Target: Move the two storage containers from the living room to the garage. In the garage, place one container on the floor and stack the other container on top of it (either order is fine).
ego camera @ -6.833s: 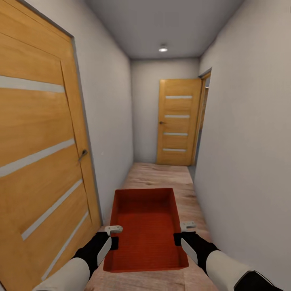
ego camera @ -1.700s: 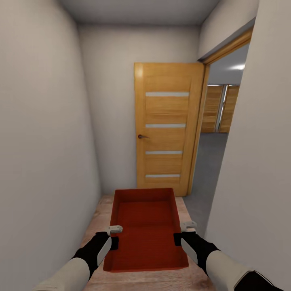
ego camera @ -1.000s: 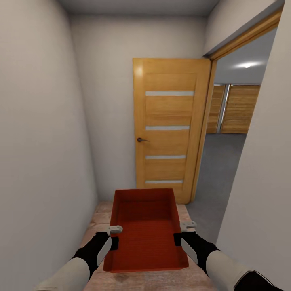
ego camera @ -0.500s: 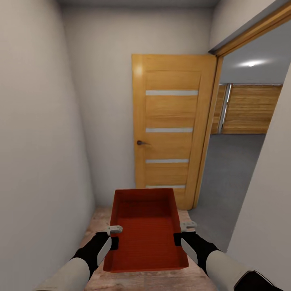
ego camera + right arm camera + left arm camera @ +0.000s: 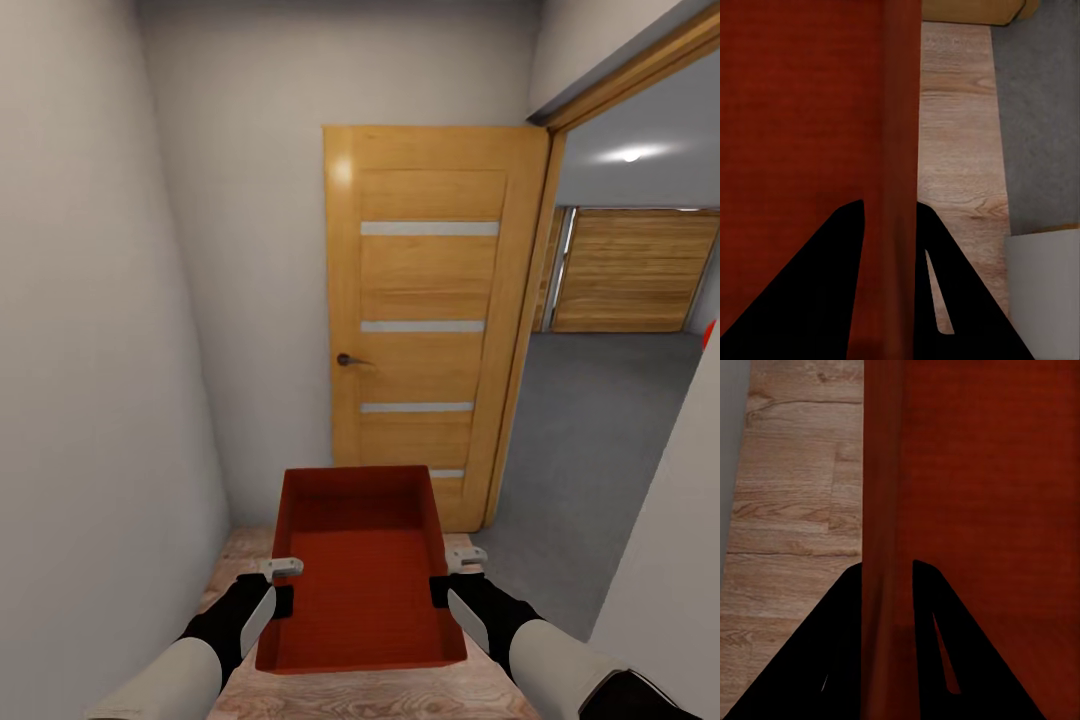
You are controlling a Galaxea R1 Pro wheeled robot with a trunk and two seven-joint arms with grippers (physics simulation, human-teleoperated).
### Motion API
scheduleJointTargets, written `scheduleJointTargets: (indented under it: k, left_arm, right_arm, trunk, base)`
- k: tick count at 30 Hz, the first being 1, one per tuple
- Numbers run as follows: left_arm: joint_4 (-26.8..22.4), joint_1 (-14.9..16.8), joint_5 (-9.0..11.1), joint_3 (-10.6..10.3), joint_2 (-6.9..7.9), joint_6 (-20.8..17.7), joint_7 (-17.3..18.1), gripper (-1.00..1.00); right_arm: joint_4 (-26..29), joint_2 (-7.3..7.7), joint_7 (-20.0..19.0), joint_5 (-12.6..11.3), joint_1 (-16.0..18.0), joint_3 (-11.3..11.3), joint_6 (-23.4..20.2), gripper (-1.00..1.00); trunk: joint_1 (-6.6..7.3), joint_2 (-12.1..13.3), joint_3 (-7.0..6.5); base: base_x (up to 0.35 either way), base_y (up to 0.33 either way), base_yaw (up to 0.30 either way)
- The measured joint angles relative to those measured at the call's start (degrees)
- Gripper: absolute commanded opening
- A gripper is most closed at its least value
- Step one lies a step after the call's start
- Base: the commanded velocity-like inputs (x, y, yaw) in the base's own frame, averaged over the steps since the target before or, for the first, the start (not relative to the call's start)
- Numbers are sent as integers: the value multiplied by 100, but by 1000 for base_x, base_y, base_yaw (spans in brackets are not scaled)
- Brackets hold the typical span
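Observation:
An orange-red open-top storage container (image 5: 362, 570) hangs in front of me over the hallway's wood floor, held between both arms. My left gripper (image 5: 281, 583) is shut on its left wall (image 5: 886, 510), one black finger on each side. My right gripper (image 5: 450, 575) pinches the right wall (image 5: 900, 135) the same way. Through the open doorway at the right lies the garage's dark grey floor (image 5: 600, 420), with a wood-plank door wall (image 5: 630, 270) at its far end. A small red edge (image 5: 708, 335) peeks out at the doorway's right side; I cannot tell what it is.
The hallway ends at a pale wall with an open wooden door (image 5: 430, 320) swung against it. A plain wall (image 5: 90, 380) runs close on the left. The doorway's near jamb wall (image 5: 670, 560) stands close on the right.
The view has moved forward along the hallway: the door looms larger and more of the garage shows through the doorway. The container stays the same in both grippers.

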State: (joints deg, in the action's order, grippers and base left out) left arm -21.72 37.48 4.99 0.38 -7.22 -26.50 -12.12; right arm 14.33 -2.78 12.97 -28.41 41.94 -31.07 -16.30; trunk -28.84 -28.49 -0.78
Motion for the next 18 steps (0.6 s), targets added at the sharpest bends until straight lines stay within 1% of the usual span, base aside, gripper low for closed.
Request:
scheduleJointTargets:
  k: [18]
  left_arm:
    - [9,0,2,2,-1,-6,0,-100]
  right_arm:
    - [0,0,-2,9,0,4,-17,-100]
  trunk:
    - [0,0,0]
  base:
    - [2,0,0]
